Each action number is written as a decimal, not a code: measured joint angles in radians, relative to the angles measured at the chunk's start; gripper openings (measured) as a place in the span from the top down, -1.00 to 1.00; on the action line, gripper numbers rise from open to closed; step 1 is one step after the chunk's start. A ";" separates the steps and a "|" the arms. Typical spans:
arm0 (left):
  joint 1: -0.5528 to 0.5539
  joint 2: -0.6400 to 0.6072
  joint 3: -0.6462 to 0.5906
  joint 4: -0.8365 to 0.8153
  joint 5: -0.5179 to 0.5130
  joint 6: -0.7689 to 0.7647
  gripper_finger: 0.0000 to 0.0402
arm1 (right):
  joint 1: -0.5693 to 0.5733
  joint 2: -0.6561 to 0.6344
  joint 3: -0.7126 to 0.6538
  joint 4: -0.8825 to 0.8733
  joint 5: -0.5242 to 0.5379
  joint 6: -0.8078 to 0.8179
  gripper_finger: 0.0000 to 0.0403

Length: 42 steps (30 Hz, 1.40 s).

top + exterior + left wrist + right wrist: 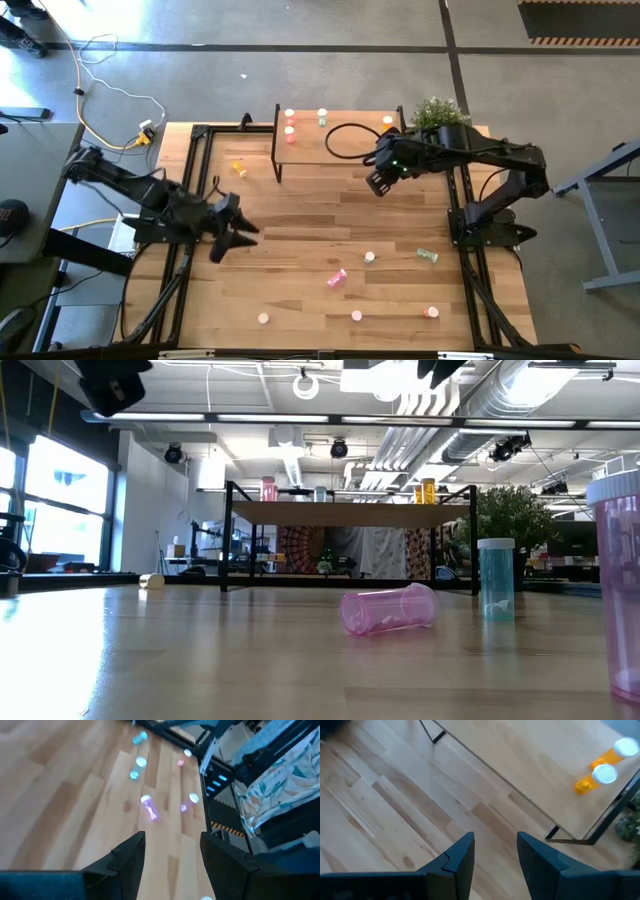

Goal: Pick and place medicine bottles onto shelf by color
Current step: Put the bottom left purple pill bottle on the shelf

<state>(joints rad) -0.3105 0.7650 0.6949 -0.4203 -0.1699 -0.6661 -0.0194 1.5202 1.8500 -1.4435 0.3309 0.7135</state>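
From the high view we see the left gripper [235, 238] out over the near-left part of the surface [300, 215], its arm reaching in low from the left edge, jaws parted and holding nothing. The right gripper [379, 180] hangs just off the shelf's [340, 150] near right edge, its arm folded in from the right past the potted plant [438, 112], jaws likewise apart and empty. Medicine bottles [290, 131] stand on the shelf in small groups; others lie scattered across the near half of the surface, a pink bottle [336, 279] on its side among them. In the low view that pink bottle [390, 608] lies toppled in front of the shelf [350, 512], a green bottle [496, 578] upright to its right. In the left wrist view the dark fingers [127, 862] stand apart over bare planks, the pink bottle [150, 808] well beyond them. In the right wrist view the fingers [457, 860] gape over the surface beside the shelf [540, 765], where two orange bottles [600, 772] stand near its corner. We can read no labels or writing.
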 joint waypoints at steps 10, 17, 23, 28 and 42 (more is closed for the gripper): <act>-0.325 0.162 0.000 0.065 -0.238 -0.243 0.11 | -0.035 -0.052 0.000 -0.020 -0.005 -0.104 0.32; -0.455 0.346 0.000 0.190 -0.270 -0.238 0.11 | -0.042 -0.056 0.000 -0.020 -0.005 -0.077 0.32; -0.521 0.469 0.000 0.290 -0.277 -0.147 0.11 | -0.042 -0.056 0.000 -0.018 -0.005 -0.015 0.32; -0.550 0.549 0.000 0.342 -0.279 -0.117 0.11 | -0.042 -0.056 0.000 -0.015 0.007 0.013 0.32; -0.416 0.648 0.122 0.189 0.029 -0.142 0.11 | -0.042 -0.056 0.000 -0.007 0.040 0.027 0.32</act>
<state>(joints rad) -0.7268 1.4132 0.8168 -0.2313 -0.1414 -0.8084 -0.0612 1.4643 1.8500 -1.4509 0.3706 0.7409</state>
